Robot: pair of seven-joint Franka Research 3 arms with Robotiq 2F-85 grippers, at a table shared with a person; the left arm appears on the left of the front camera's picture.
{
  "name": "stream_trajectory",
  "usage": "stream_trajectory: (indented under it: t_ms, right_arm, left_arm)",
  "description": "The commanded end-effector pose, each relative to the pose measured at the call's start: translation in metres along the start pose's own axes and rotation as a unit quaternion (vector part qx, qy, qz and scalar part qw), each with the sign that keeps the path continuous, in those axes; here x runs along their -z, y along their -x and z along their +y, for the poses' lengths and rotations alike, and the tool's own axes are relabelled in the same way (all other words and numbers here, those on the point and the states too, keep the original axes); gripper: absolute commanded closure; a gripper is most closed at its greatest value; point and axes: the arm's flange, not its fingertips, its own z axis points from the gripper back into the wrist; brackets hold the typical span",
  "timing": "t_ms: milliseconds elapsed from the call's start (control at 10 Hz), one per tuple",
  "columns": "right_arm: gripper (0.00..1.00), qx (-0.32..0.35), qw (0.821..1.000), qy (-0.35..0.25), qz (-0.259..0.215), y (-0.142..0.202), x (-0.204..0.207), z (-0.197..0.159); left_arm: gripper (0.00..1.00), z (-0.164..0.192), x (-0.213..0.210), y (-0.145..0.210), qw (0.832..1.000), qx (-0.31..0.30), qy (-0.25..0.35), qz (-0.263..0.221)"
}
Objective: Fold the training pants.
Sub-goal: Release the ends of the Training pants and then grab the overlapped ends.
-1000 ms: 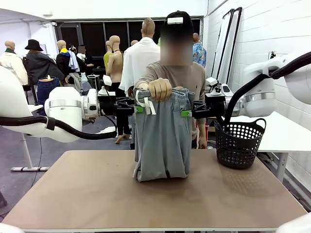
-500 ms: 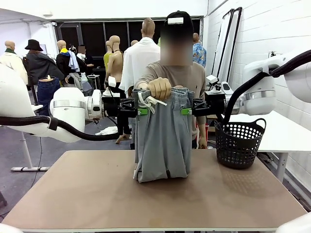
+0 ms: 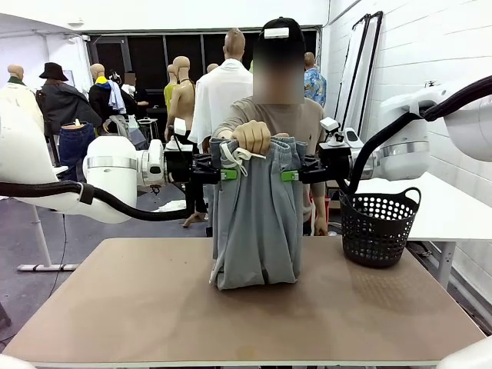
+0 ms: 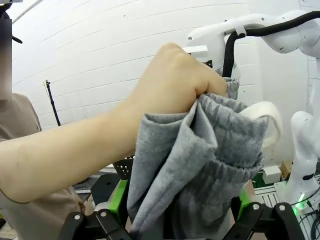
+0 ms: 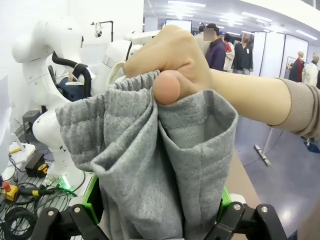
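Our left pincer [image 3: 228,174] and right pincer [image 3: 288,176] have moved inward and now straddle the waistband of the pants [image 3: 257,223], jaws wide, gripping nothing. A person's hand [image 3: 252,138] dangles them onto the tabletop [image 3: 115,307]; we judge handover near.

My front cam looked across the table [image 3: 138,307] at the person [image 3: 307,123]; both wrist cams sat close, facing the pants [image 4: 200,165] from opposite sides, sharing the hand [image 4: 170,80].
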Motion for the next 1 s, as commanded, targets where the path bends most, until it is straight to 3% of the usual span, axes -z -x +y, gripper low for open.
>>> stream_trajectory:
  t_ms: [0,900]
  right_arm:
    - [0.0,0.0,1.0,0.001,-0.019,-0.008,0.011,-0.007]
    - [0.0,0.047,0.998,-0.03,-0.025,-0.013,-0.002,0.007]
  left_arm:
    - [0.0,0.003,0.003,-0.002,1.0,-0.004,0.013,0.001]
    - [0.0,-0.03,-0.03,-0.006,0.999,-0.016,0.048,-0.006]
